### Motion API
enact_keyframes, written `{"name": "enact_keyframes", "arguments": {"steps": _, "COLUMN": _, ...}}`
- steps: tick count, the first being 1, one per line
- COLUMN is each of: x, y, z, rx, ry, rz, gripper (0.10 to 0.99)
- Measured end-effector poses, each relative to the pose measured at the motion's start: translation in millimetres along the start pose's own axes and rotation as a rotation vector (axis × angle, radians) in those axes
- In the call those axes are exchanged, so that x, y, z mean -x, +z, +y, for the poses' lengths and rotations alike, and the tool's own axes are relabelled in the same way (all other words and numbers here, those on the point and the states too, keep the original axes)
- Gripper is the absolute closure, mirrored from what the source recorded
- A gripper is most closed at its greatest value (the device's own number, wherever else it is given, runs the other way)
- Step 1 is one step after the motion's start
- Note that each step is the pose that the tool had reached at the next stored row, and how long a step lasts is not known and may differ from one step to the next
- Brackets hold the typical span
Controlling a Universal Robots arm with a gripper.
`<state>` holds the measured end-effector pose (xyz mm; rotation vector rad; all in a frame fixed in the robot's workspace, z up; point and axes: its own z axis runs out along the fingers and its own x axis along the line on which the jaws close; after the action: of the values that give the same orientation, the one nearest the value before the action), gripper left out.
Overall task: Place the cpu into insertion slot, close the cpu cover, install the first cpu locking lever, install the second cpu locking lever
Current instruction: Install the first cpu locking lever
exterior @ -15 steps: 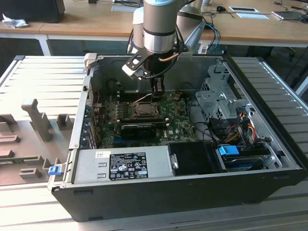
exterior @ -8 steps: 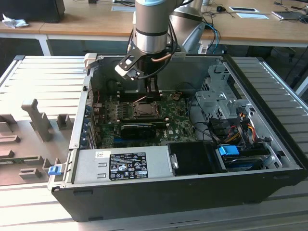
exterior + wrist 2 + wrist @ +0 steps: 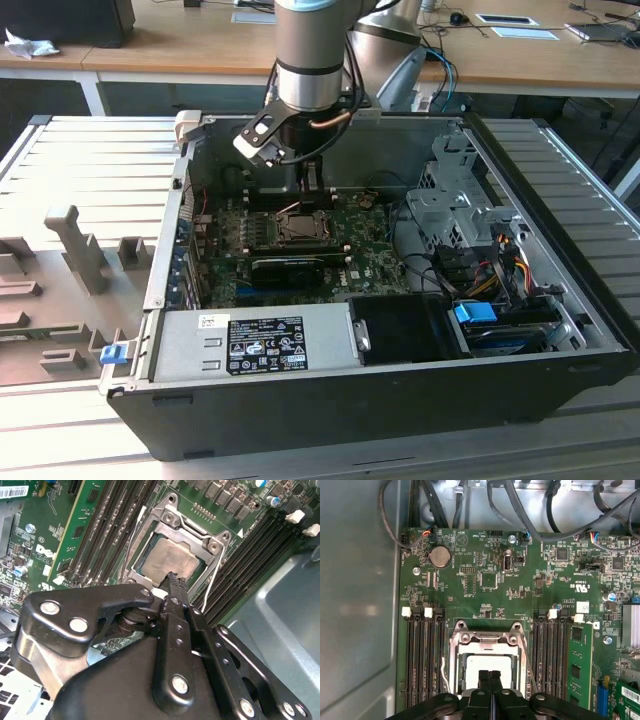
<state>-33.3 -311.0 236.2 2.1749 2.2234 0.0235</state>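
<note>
Claw (image 3: 489, 674) at cpu (image 3: 172, 560), slatted metal table (image 3: 90, 150)

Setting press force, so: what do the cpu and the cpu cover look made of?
The cpu: metal face, likely; dull silvery-grey with a soft, smudged sheen. The cpu cover: apparently stamped sheet metal, brighter silver, glinting along its edges around the cpu.

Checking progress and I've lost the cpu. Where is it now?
In the first wrist view the cpu lies in the cutout of the cpu cover on the motherboard, between the memory slots, at the tips of the gripper.
</note>
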Motion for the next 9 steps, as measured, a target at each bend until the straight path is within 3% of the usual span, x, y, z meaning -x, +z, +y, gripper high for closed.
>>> {"name": "enact_keyframes", "arguments": {"steps": 9, "x": 0.1, "y": -6.2, "z": -0.2, "rx": 0.000, "ry": 0.000, "rz": -0.0001, "gripper": 0.980}}
